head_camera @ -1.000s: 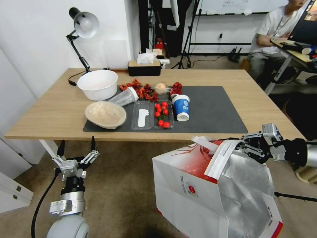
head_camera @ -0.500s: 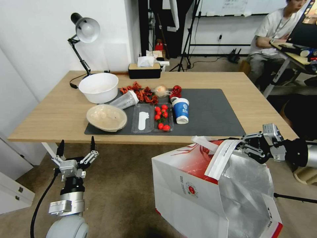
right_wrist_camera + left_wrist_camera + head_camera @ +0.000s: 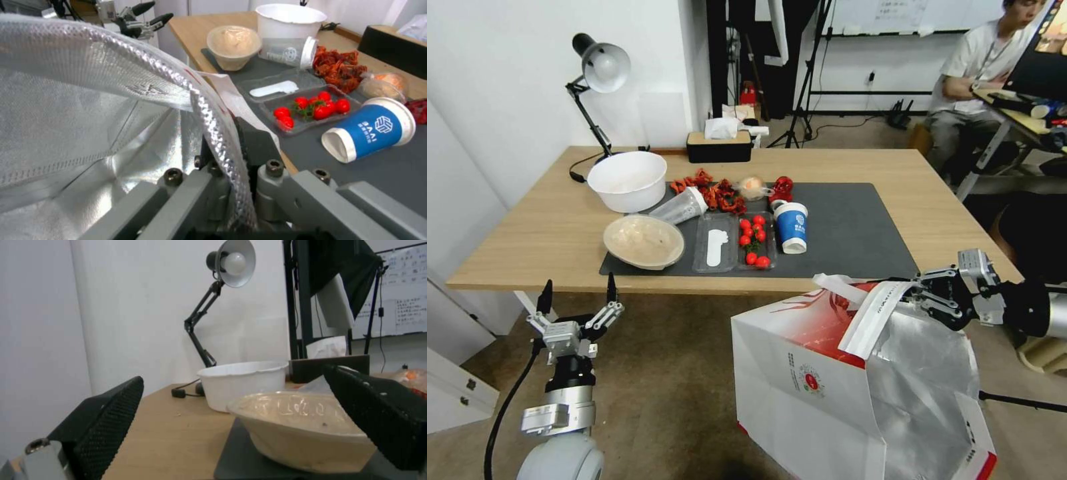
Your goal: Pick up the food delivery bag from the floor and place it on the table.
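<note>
So right tool [image 3: 924, 298] is clamped on the white strap handle of the boxy white-and-red paper bag [image 3: 814, 380], hanging just below the light-wood bench [image 3: 547, 233] edge. Left tool [image 3: 575, 308] idles wide. Next: raise it above the benchtop.

Head cam looks down from above at the whole light-wood counter [image 3: 547, 233]. Left wrist cam sits low at counter height, right up close to the beige pulp bowl [image 3: 302, 426], which the head view shares [image 3: 644, 240].

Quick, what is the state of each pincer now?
Left pincer: open, holding nothing.
Right pincer: closed on the bag strap.
</note>
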